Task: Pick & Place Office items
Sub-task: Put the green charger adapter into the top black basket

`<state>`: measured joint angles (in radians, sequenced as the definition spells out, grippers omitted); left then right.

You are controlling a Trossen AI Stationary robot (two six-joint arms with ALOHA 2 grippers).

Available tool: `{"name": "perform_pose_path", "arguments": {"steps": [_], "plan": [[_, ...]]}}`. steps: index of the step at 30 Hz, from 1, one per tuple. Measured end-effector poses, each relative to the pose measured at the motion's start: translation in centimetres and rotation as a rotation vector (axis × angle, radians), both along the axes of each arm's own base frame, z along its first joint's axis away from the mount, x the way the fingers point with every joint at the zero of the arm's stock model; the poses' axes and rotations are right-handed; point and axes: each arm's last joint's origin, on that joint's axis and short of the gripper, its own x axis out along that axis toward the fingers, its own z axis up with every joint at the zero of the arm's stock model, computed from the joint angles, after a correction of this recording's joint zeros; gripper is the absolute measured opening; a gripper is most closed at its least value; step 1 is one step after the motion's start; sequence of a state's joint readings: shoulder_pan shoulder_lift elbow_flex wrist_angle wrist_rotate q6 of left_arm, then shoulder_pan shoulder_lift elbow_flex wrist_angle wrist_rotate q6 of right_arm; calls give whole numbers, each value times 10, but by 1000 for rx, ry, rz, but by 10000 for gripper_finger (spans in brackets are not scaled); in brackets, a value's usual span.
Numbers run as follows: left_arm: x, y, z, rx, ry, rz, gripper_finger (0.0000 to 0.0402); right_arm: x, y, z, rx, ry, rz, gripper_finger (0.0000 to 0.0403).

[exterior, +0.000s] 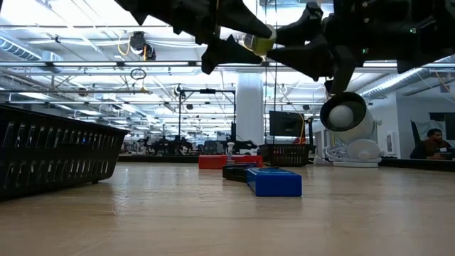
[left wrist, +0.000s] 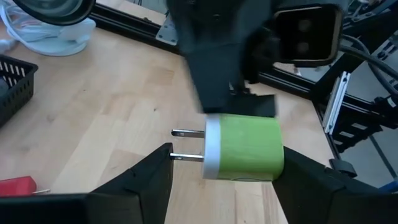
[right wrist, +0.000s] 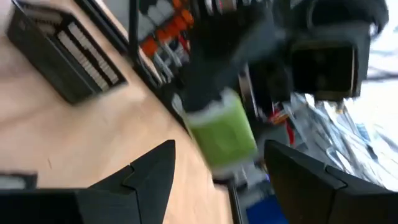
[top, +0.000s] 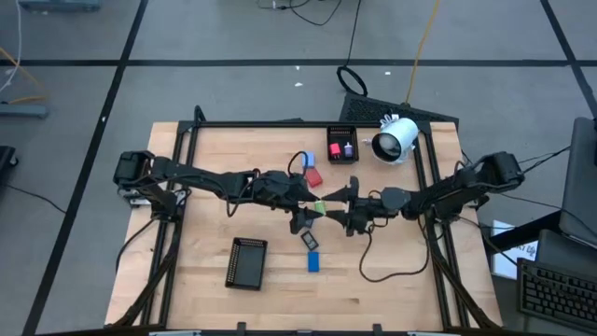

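**Green plastic plug, hanging between my two claws**

Green and glossy, the wall charger plug (left wrist: 245,146) hangs in the air above the middle of the surface (top: 401,271). It touches nothing below it. My left claw (top: 311,207) comes at it from the left and my right claw (top: 341,207) from the right, and both have closed in on the same small body. I cannot tell whether either claw is pinching it or merely standing beside it, nor which one carries it.

I judge it light and stiff: a hard moulded shell with a white faceplate and two thin metal prongs sticking out of one end. The shell looks smooth and its edges rounded, so I expect it to slip or twist under a light pinch. It should take firm pressure without harm. The prongs are the weak part, thin enough to bend or to lever the plug sideways, so I would keep off them.

The best hold is across the two broad green flanks, near the middle of the body, with the prongs pointing clear of my pads.

Below lie a blue block (top: 314,262) and a dark flat piece (top: 308,241) on the near side, and a red block (top: 313,176) farther back. A black mesh tray (top: 247,262) sits near left, and a smaller tray (top: 342,143) sits at the far edge.
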<state>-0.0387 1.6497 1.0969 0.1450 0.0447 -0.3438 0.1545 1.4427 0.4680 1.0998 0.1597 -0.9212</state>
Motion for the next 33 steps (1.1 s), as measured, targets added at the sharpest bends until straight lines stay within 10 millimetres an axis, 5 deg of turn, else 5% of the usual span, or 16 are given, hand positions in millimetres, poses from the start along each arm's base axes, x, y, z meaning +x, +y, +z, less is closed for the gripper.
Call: {"name": "perform_pose_path", "arguments": {"steps": [19, 33], "plan": [[-1, 0, -2, -19, 19, 2, 240, 18, 5, 3, -32, 2, 36, 148], [-3, 6, 4, -5, -5, 10, 269, 18, 5, 1, 79, 25, 35, 138]]}}
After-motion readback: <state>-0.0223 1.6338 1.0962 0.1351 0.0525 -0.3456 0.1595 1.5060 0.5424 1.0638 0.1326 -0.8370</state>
